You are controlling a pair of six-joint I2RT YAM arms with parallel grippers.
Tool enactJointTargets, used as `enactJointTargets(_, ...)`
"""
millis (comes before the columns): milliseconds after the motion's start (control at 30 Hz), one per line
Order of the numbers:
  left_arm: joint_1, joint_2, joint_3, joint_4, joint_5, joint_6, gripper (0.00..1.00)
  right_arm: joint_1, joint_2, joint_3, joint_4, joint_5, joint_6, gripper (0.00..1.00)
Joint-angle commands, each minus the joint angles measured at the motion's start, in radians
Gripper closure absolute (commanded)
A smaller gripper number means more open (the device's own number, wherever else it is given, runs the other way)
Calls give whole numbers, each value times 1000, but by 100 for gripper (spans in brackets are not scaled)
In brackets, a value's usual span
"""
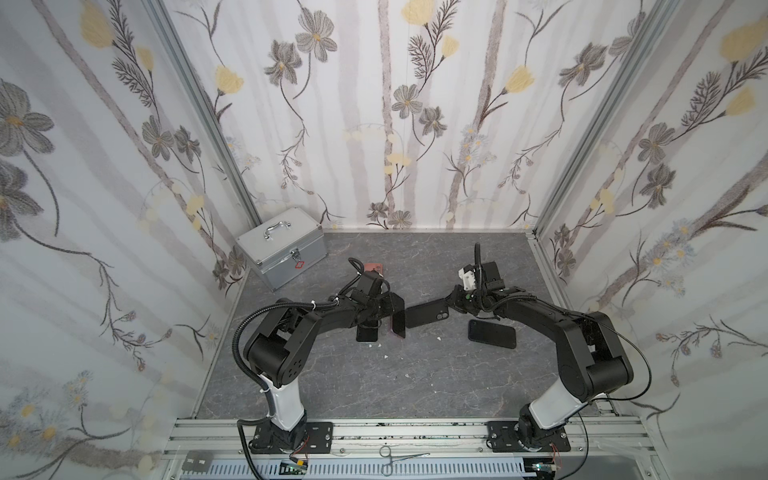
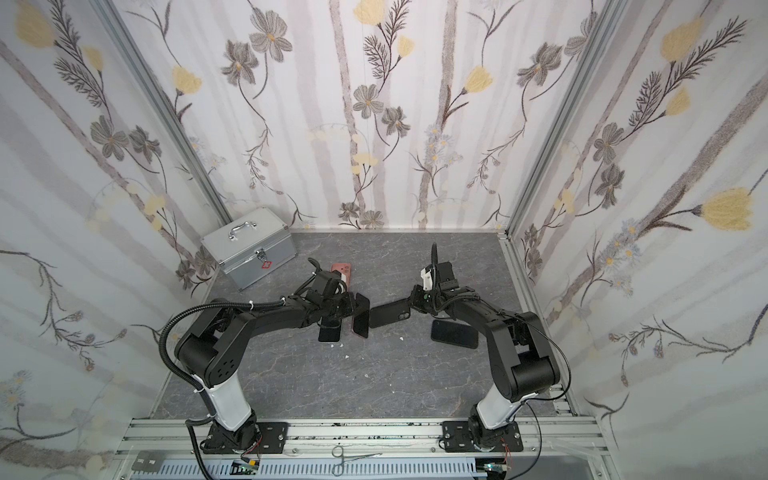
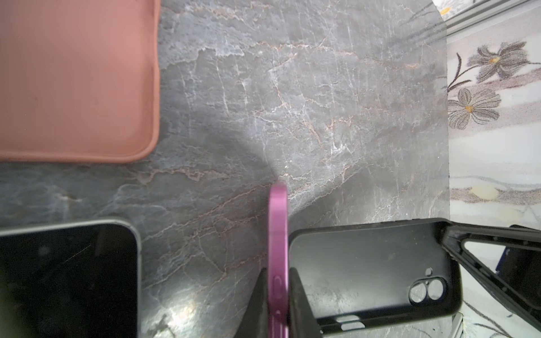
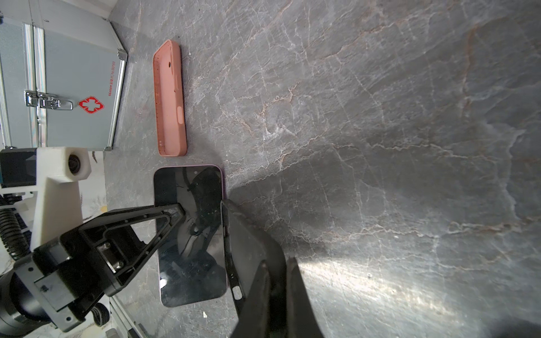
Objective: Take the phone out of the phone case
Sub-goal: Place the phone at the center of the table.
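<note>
Grey veined stone covers the worktop, boxed in by flowered walls on three sides. The left tool is clamped on the phone, which stands on edge clear of the stone. It has a metallic pink-purple rim, and the right wrist view shows a dark glossy screen. The right tool pinches one side wall of the phone case. The case is black and empty, with its inside and twin camera holes showing. The case's end sits just beside the phone; I cannot tell if they touch.

A second phone lies flat under the left wrist. A third phone lies by the right arm. A pink case rests farther back, hollow side up. In the far left corner stands a silver box bearing a red cross; the small print beside it is not legible. Open stone stretches from the tools to the arm bases, dotted with a few white flecks.
</note>
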Motion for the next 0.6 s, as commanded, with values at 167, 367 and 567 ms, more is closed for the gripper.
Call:
enactJointTargets(167, 0, 4, -10, -20, -6, -15, 75, 1, 7, 28, -9, 32, -48, 100)
enactJointTargets(367, 0, 5, -10, -19, -2, -14, 68, 1, 5, 33, -30, 54, -65, 100)
enactJointTargets(567, 0, 4, -10, -22, 3, -14, 66, -2, -3, 34, -47, 78, -79, 100)
